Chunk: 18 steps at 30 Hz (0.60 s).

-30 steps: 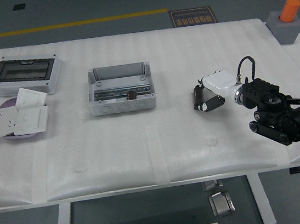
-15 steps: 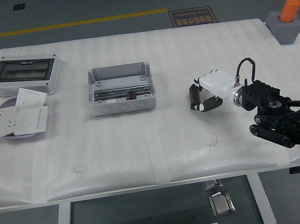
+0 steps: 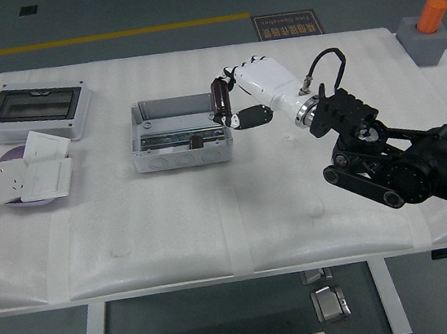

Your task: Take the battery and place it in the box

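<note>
My right hand [image 3: 231, 100], white with black fingers, is shut on a dark cylindrical battery [image 3: 219, 101]. It holds the battery upright at the right end of the open grey box [image 3: 179, 131], just above its rim. Another dark battery [image 3: 196, 142] lies inside the box near its front wall. My black right arm comes in from the lower right. My left arm is out of view.
A grey enclosure with a dark window [image 3: 36, 112] stands at the back left. Several white socket plates [image 3: 27, 174] lie on a purple disc at the left. A grey block with an orange cylinder [image 3: 428, 33] stands at the back right corner.
My right hand has lifted the battery from the table's right middle and carried it left and away, up to the box's right end.
</note>
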Each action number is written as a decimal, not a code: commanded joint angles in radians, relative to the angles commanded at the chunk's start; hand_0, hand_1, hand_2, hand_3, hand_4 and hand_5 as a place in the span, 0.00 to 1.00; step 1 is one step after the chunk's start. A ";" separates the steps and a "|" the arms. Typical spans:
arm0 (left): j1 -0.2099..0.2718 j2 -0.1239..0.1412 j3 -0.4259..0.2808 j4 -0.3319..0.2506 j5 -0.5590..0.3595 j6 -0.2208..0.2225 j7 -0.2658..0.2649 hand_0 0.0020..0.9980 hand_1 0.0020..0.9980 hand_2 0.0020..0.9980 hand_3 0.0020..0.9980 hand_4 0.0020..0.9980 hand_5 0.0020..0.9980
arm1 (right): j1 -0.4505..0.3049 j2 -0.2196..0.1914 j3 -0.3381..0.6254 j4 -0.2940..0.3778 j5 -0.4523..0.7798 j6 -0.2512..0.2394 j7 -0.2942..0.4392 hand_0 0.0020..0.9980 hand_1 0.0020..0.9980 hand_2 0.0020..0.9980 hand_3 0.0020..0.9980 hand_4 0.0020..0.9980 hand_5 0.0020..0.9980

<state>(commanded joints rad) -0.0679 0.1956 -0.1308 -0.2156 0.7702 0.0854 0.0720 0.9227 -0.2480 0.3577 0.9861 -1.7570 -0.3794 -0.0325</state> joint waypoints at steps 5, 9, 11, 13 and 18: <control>0.001 0.002 -0.006 0.000 0.008 -0.003 0.004 0.60 0.62 0.44 0.61 0.46 0.52 | 0.024 0.078 0.008 -0.075 0.033 0.024 0.002 0.81 0.67 0.62 0.63 0.73 0.50; 0.001 0.003 -0.012 -0.001 0.015 -0.005 0.007 0.60 0.62 0.44 0.61 0.46 0.52 | 0.036 0.123 0.011 -0.123 0.045 0.040 -0.001 0.81 0.67 0.62 0.63 0.73 0.50; 0.000 0.004 -0.013 -0.001 0.017 -0.005 0.008 0.60 0.62 0.44 0.61 0.46 0.51 | 0.041 0.139 0.013 -0.139 0.045 0.049 -0.005 0.84 0.70 0.69 0.74 0.79 0.53; -0.002 0.005 -0.012 -0.001 0.016 -0.006 0.008 0.60 0.62 0.44 0.61 0.46 0.51 | 0.044 0.148 0.014 -0.151 0.044 0.057 -0.011 0.84 0.70 0.69 0.74 0.79 0.53; -0.006 0.005 -0.012 -0.001 0.015 -0.007 0.008 0.60 0.62 0.44 0.61 0.46 0.51 | 0.051 0.154 0.012 -0.175 0.036 0.071 -0.029 0.97 0.84 0.83 0.92 0.97 0.65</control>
<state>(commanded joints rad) -0.0741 0.2006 -0.1431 -0.2169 0.7856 0.0789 0.0799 0.9735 -0.0941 0.3699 0.8115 -1.7207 -0.3082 -0.0614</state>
